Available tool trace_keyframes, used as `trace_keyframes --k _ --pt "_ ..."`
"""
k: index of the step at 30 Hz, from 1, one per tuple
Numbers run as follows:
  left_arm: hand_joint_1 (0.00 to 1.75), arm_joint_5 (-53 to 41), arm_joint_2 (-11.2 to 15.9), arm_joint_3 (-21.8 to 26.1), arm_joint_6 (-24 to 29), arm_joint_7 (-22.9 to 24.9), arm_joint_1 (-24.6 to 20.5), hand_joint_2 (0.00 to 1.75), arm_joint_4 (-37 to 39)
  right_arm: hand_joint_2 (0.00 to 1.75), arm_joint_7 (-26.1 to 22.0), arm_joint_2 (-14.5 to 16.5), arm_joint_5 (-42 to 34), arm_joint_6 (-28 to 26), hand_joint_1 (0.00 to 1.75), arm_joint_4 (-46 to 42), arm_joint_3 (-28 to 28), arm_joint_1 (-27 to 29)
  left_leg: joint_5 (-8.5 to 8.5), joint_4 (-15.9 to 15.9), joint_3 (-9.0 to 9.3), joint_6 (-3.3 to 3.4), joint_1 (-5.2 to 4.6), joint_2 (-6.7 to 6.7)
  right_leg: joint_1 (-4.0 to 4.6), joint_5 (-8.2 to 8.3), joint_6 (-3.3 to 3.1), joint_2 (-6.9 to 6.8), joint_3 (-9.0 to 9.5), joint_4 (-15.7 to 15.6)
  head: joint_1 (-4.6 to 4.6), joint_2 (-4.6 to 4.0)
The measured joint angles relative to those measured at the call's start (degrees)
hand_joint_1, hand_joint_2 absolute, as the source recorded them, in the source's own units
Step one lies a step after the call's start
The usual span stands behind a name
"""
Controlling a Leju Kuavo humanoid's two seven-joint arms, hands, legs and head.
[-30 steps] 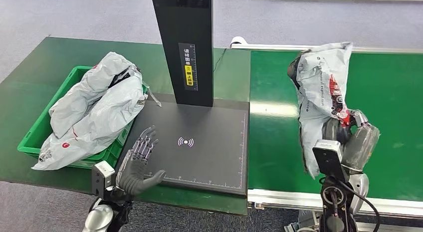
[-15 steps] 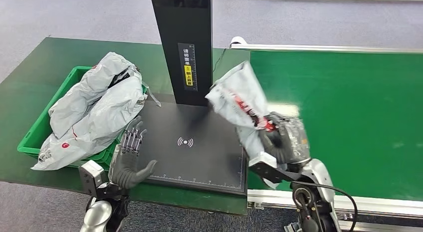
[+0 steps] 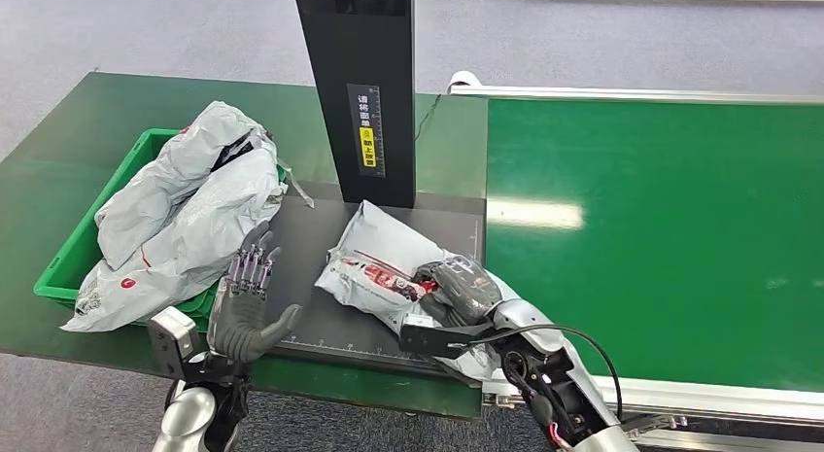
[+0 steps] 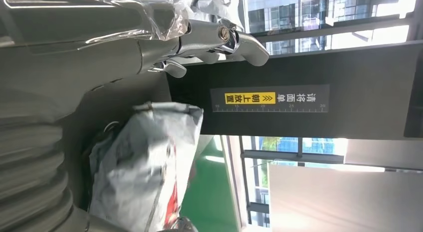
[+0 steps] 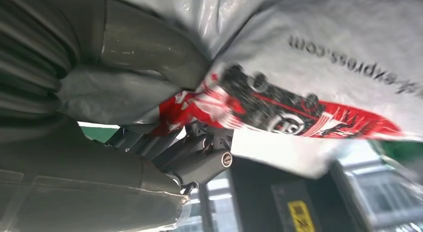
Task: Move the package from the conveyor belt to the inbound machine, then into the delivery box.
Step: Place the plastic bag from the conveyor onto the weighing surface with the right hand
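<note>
Package [image 3: 374, 262] lay on the inbound machine [image 3: 389, 306] beside its black post [image 3: 364, 83], off the conveyor belt [image 3: 661, 238]; the delivery box [image 3: 68, 258] remained. My right hand [image 3: 457, 287] gripped it; my left hand [image 3: 248, 301] hovered open.

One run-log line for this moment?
stage: package on inbound machine plate | right robot hand: grips package | left robot hand: open, beside green box

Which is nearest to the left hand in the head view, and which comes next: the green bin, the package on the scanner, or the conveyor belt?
From the left hand:
1. Green bin, just beside it on its outer side.
2. Package, across the scanner plate, held by the right hand.
3. Conveyor belt, farthest, on the right.
</note>
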Motion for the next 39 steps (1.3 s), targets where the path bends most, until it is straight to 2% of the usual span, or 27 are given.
trace_keyframes --k 3,9,13,17,26,27,30,31,36,39 --pt "0.00 0.3 0.0 0.0 0.0 0.0 0.0 1.75 0.2 1.75 -2.1 0.5 -1.7 -4.1 1.75 1.0 0.9 -0.4 0.00 0.0 0.01 0.00 0.00 0.00 0.01 0.00 0.00 0.00 0.00 0.0 0.00 0.00" --pt "0.00 0.3 0.0 -0.1 -0.1 -0.1 -0.1 1.75 0.4 1.75 -1.8 1.6 -0.1 -14.6 1.75 1.8 1.3 -0.9 0.00 0.0 0.00 0.00 0.00 0.00 0.01 0.00 0.00 0.00 -0.01 0.0 0.00 0.00" --pt "0.00 -0.1 0.0 -0.4 -0.6 -0.1 -0.7 1.75 1.2 1.75 -5.4 2.3 -2.1 -19.4 1.75 2.4 0.8 -0.9 0.00 0.0 -0.01 0.00 0.00 0.00 0.00 0.00 0.00 0.00 -0.02 0.0 0.01 0.00" --pt "0.00 -0.1 0.0 -0.7 -1.1 -0.1 -1.6 1.75 2.1 1.75 -7.8 3.1 -4.2 -20.3 1.75 3.2 -0.2 -0.9 0.00 0.0 -0.01 0.00 0.00 -0.01 0.00 0.00 0.00 0.00 -0.02 0.0 -0.01 0.00" --pt "0.00 -0.1 0.0 -1.1 -1.2 -0.1 -2.1 1.75 3.2 1.75 -8.2 3.8 -4.7 -20.7 1.75 4.8 -1.2 -0.9 0.00 0.0 -0.01 0.00 0.00 0.00 0.00 0.00 0.00 0.00 -0.03 0.0 0.00 0.00" --pt "0.00 -0.1 0.0 -1.2 -1.2 -0.1 -2.2 1.75 3.3 1.75 -8.2 3.9 -4.8 -20.7 1.61 4.9 -1.3 -0.9 0.00 0.0 -0.01 0.00 0.00 0.00 0.00 0.00 0.00 0.00 -0.02 0.0 0.01 0.00" --pt "0.00 -0.1 0.0 -1.3 -1.3 -0.1 -2.4 1.75 3.5 1.75 -8.5 4.1 -5.6 -20.5 0.31 5.4 -1.7 -0.9 0.00 0.0 -0.01 0.00 0.00 0.00 0.00 0.00 0.00 0.00 -0.02 0.0 0.00 0.00" --pt "0.00 -0.1 0.0 -1.4 -1.3 -0.1 -2.4 1.75 3.5 1.75 -8.4 4.1 -5.6 -20.5 0.01 5.6 -1.8 -0.9 0.00 0.0 -0.01 0.00 0.00 0.00 0.00 0.00 0.00 0.00 -0.02 0.0 0.00 0.00" --pt "0.00 -0.2 0.0 -1.5 -1.5 0.0 -2.8 1.75 3.9 1.75 -5.2 4.5 -3.8 -20.5 0.00 7.4 -2.1 -1.0 0.00 0.0 -0.01 0.00 0.00 -0.01 0.00 0.00 0.00 0.00 -0.02 0.0 0.00 0.00" --pt "0.00 -0.3 0.0 -1.5 -1.6 0.0 -2.8 1.75 3.9 1.75 -5.6 4.5 -4.2 -21.6 0.00 8.0 -2.4 -0.9 0.00 0.0 -0.01 0.00 0.00 -0.01 0.00 0.00 0.00 0.00 -0.02 0.0 0.00 0.00"
